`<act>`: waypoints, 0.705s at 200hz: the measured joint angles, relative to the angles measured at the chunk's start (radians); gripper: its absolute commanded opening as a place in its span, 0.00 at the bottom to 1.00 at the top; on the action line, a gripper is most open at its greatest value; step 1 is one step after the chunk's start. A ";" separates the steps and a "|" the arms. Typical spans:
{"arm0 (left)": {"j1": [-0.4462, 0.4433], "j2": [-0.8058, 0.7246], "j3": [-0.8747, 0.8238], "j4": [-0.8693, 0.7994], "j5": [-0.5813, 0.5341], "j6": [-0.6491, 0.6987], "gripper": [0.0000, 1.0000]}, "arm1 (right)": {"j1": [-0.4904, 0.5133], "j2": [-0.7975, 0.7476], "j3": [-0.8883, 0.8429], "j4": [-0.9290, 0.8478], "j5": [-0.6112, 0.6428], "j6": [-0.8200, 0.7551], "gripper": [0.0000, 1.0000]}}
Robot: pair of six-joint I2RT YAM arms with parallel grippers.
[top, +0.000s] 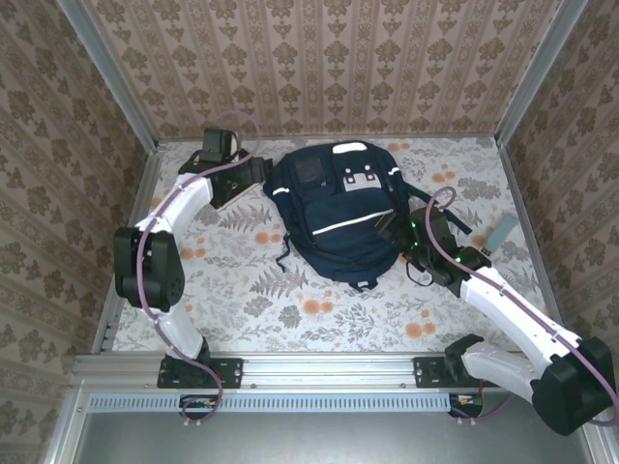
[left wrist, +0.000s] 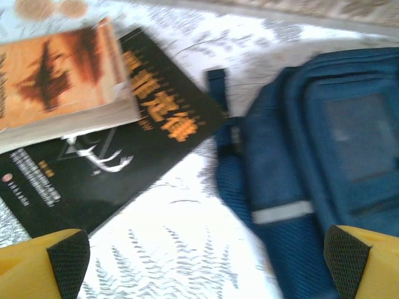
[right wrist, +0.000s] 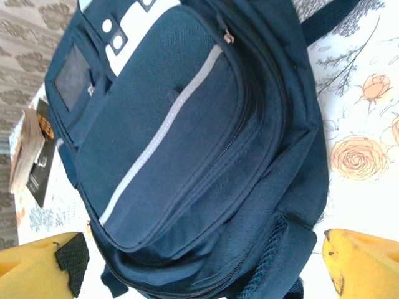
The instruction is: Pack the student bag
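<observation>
Student bag (top: 329, 222), top toward near rail

black book (left wrist: 124, 168) blurred, student bag (left wrist: 312, 162) cropped

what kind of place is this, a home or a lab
Most likely a robot test booth dressed like a home: wallpapered panels in a metal frame, a floral-covered table, and a left arm and right arm bolted to a rail.

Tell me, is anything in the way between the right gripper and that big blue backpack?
Nothing visible is. The right gripper faces the student bag directly, jaws open, with no object between them. The books lie past the bag's far side, out of the way.
</observation>
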 measured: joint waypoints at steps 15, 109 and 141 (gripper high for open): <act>0.054 0.069 0.014 0.011 0.048 -0.007 1.00 | 0.003 0.008 0.000 0.004 -0.016 -0.002 0.97; 0.161 0.377 0.240 -0.113 0.142 -0.047 0.98 | 0.014 -0.073 -0.056 0.051 -0.024 0.020 0.95; 0.161 0.376 0.233 -0.140 0.162 -0.047 0.98 | 0.014 -0.096 -0.056 0.051 -0.024 0.028 0.95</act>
